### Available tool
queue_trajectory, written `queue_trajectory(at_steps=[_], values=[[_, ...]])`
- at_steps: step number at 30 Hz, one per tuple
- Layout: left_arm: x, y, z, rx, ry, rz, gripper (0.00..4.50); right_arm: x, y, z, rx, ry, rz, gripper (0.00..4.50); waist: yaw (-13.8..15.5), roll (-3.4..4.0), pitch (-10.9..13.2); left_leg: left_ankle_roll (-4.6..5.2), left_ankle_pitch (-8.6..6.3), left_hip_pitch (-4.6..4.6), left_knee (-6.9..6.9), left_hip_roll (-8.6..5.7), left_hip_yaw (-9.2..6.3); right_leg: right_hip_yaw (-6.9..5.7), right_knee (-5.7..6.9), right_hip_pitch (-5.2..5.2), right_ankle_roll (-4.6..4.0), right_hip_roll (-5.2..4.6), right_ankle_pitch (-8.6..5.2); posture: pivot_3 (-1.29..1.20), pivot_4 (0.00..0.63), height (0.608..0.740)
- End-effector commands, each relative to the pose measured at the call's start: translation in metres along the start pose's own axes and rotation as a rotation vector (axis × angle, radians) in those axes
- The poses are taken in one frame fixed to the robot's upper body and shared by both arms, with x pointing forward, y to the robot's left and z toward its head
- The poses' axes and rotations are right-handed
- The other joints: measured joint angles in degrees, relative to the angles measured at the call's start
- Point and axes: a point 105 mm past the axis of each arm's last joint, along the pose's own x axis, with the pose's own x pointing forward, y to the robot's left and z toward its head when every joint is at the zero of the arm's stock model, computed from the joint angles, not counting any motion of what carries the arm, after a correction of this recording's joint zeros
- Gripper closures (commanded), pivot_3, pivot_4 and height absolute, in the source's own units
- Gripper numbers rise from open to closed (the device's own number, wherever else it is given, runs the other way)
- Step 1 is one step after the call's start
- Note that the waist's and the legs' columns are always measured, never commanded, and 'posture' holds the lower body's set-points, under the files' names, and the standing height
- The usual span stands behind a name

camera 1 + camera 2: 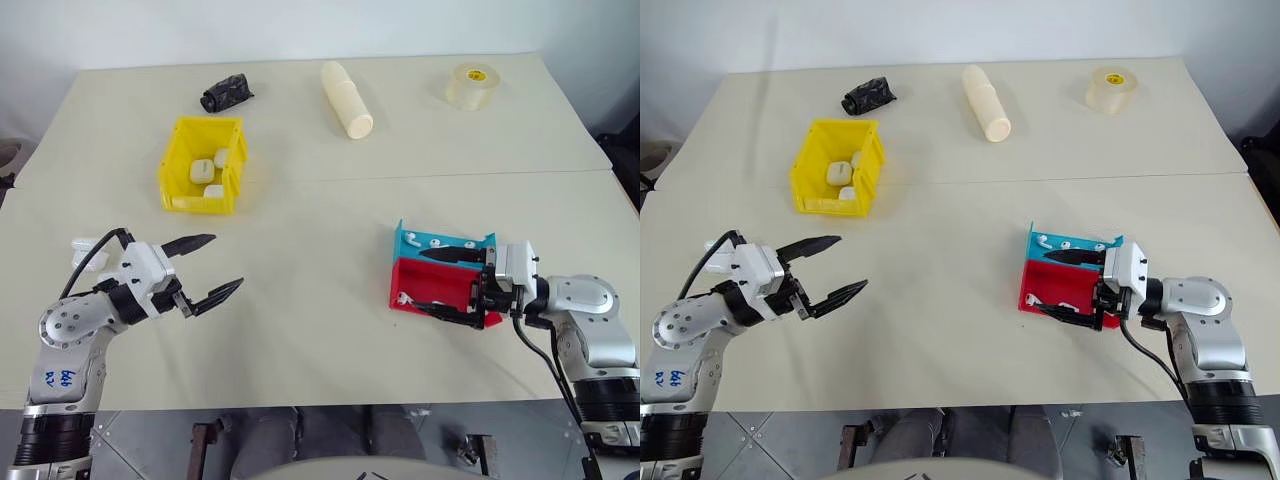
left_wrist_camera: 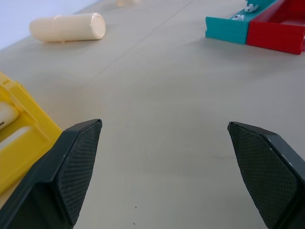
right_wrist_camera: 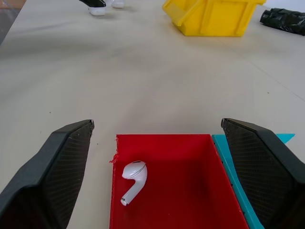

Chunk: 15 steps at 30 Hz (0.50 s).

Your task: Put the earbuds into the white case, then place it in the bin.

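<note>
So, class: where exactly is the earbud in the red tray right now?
The earbud lies in the red tray, beside the blue tray, at the table's right side between the open right gripper's fingers.

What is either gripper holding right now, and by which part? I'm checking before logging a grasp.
Nothing is held. The left gripper is open above bare table; the right gripper is open over the red tray.

Cream cylinder point(image 1: 346, 99), tape roll point(image 1: 472, 86), black bag point(image 1: 226, 92)
</note>
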Motion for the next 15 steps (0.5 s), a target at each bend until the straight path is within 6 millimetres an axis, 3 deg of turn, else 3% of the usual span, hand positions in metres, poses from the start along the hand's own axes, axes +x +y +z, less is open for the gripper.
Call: queue_trajectory(at_steps=[1,6,10,15], values=[[-0.004,0.004,0.012,0.062,-0.021,0.058,0.00,-0.001,0.001,0.005,-0.031,-0.012,0.013,0.02,0.0,0.00,0.0,0.00,0.00,0.00,0.01,-0.01,0.00,0.00,0.01,0.00,0.00,0.00,0.00,0.00,0.150,0.740],[-0.018,0.010,0.011,0.002,-0.006,0.214,0.00,0.013,0.006,0.015,-0.082,-0.097,0.047,0.02,-0.1,-0.02,0.0,0.00,-0.01,0.00,0.00,0.02,-0.01,0.00,-0.01,0.01,0.00,0.01,0.00,0.00,0.150,0.740],[-0.056,0.011,0.003,-0.055,0.052,0.471,0.00,0.034,0.012,0.034,-0.120,-0.217,0.091,0.02,-0.7,-0.04,0.0,-0.05,-0.07,0.02,-0.01,0.13,0.06,0.08,0.00,-0.01,0.00,0.10,0.00,0.00,0.150,0.740],[-0.098,-0.005,-0.018,-0.186,0.165,0.738,0.00,0.049,0.019,0.052,-0.183,-0.325,0.114,0.02,0.1,-0.11,0.0,-0.06,-0.11,0.00,0.09,0.16,0.04,0.07,-0.04,0.03,0.00,0.13,0.00,0.00,0.150,0.740]])
